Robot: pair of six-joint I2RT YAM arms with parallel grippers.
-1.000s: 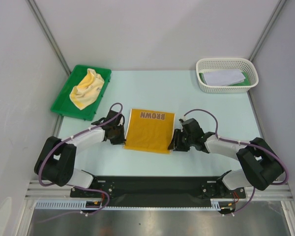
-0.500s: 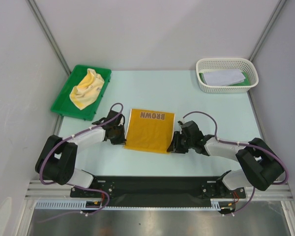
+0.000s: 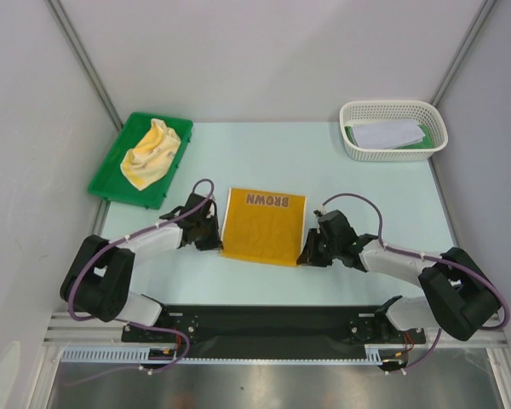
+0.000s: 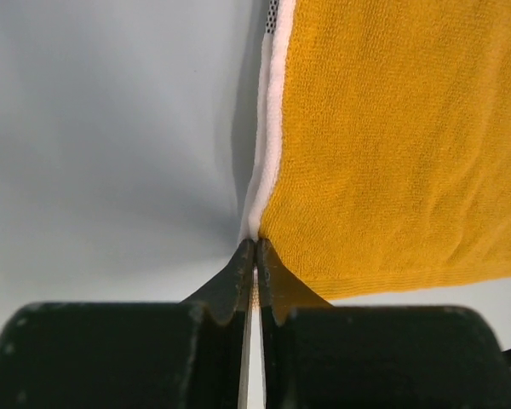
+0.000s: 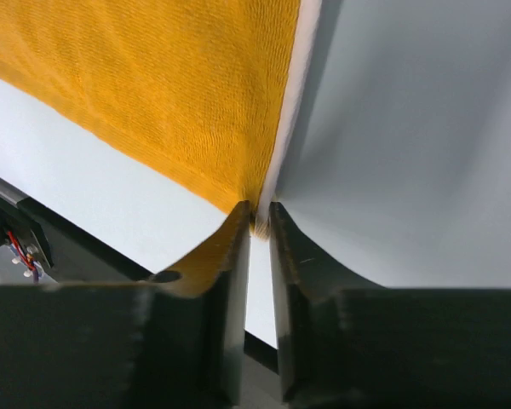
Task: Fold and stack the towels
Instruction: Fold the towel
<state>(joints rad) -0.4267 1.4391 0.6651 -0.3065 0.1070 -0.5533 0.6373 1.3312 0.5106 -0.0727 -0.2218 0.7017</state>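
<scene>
An orange-yellow towel [image 3: 264,228] printed BROWN lies spread at the table's middle. My left gripper [image 3: 215,242] is shut on its near left corner; in the left wrist view the tips [image 4: 255,243] pinch the white-hemmed corner of the towel [image 4: 392,145]. On the other side, my right gripper [image 3: 305,258] holds the near right corner. The right wrist view shows the narrow jaws [image 5: 260,211] closed onto the towel [image 5: 153,85] edge. A crumpled pale yellow towel [image 3: 153,153] sits in the green tray [image 3: 111,175]. A white folded towel [image 3: 385,134] lies in the mesh basket [image 3: 392,106].
The green tray stands at the back left corner of the table, the white mesh basket at the back right. Grey walls close in both sides. A black rail [image 3: 264,324] with the arm bases runs along the near edge.
The right jaws have narrowed onto the towel's near right corner. The towel and both grippers have shifted slightly to the right.
</scene>
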